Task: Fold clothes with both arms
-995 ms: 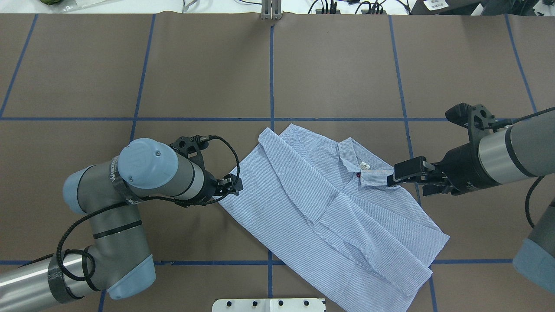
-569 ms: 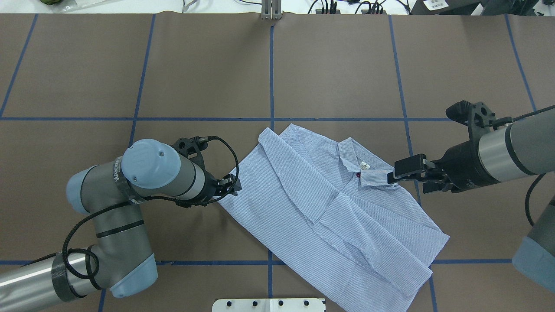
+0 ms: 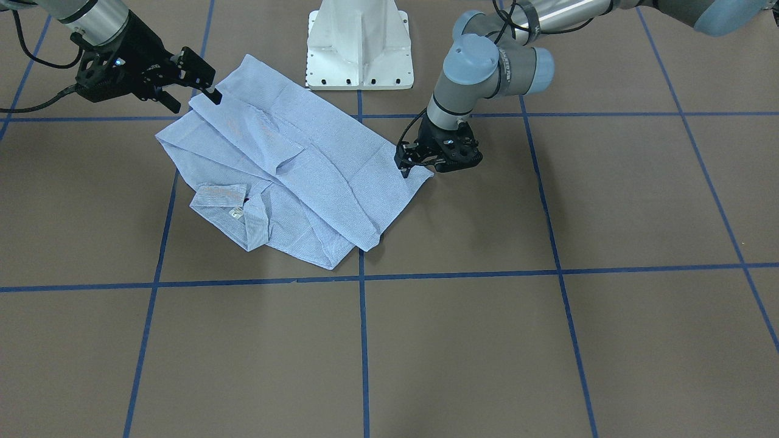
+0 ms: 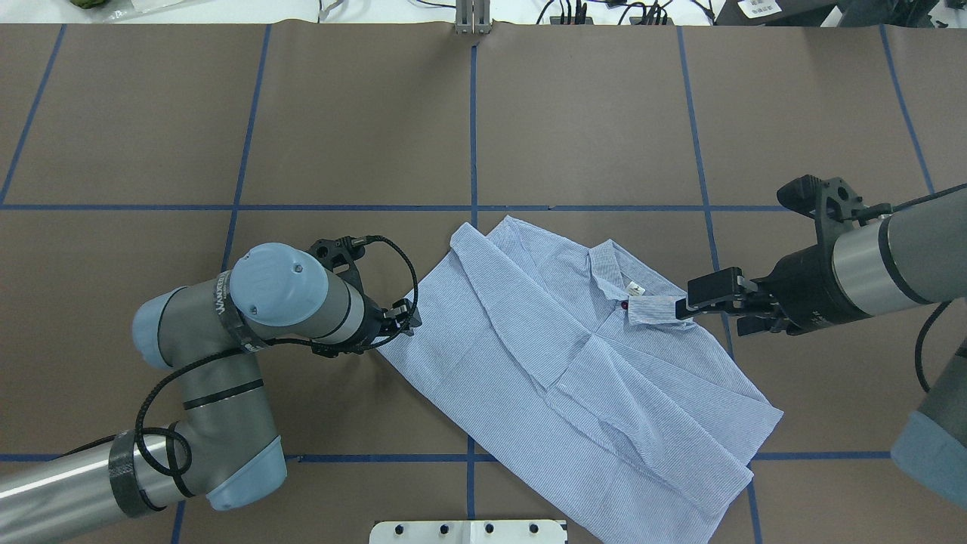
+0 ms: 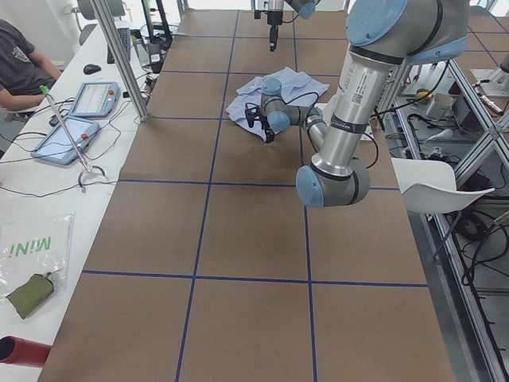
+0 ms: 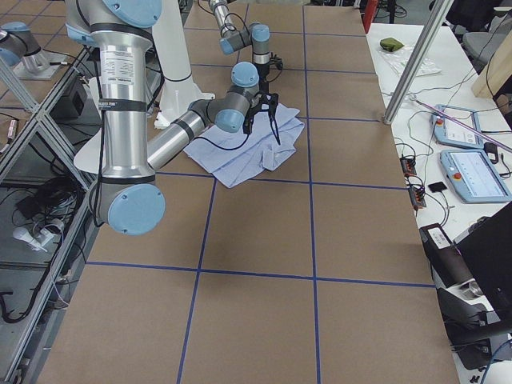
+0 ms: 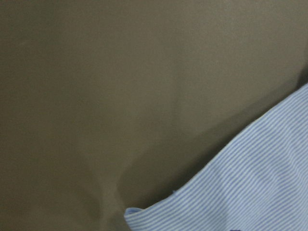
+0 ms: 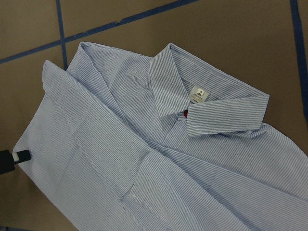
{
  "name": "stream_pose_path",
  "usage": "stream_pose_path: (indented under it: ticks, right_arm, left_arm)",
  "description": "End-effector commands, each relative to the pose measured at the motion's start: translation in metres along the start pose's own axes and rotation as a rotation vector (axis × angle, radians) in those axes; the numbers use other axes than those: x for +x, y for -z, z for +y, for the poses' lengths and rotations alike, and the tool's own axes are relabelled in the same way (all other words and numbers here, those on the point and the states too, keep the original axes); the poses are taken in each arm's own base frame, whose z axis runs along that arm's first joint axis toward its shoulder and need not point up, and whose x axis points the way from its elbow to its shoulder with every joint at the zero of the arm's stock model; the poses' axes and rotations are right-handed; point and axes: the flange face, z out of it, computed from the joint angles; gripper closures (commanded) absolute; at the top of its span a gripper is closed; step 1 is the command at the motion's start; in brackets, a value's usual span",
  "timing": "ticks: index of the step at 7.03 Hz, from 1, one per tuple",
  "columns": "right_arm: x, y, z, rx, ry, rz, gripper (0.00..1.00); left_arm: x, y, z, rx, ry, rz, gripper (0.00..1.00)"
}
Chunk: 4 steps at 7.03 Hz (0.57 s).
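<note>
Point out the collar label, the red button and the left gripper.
collar label (image 8: 198,93): right wrist view, middle of the tag.
red button (image 8: 186,113): right wrist view, its visible face.
left gripper (image 4: 408,320): overhead view, between the fingertips.

Bright, even light from above is falling on the table (image 4: 574,113), casting only soft, short shadows beside the shirt (image 4: 491,378) and under the left arm (image 4: 215,393), whose silver tube is glinting at the near left corner. The left wrist view is coming out dim and blurred, the right wrist view sharp.
</note>
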Motion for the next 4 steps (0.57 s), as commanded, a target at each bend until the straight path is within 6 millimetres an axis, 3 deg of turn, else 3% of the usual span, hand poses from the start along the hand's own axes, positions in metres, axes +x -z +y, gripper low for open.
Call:
stream_pose_path:
  ticks: [1, 3, 4]
  right_arm:
    - [0.001, 0.0001, -0.0004, 0.0, -0.002, 0.001, 0.0]
    - [0.0019, 0.0009, -0.0021, 0.004, -0.004, 0.002, 0.0]
    - [0.0034, 0.0012, -0.0024, 0.005, -0.007, 0.004, 0.0]
  left_arm:
    - [0.0009, 0.0, 0.0001, -0.001, 0.019, 0.001, 0.39]
    - [0.0036, 0.0012, 0.0006, -0.001, 0.032, 0.005, 0.86]
    - [0.0033, 0.0006, 0.0007, -0.004, 0.033, 0.004, 0.98]
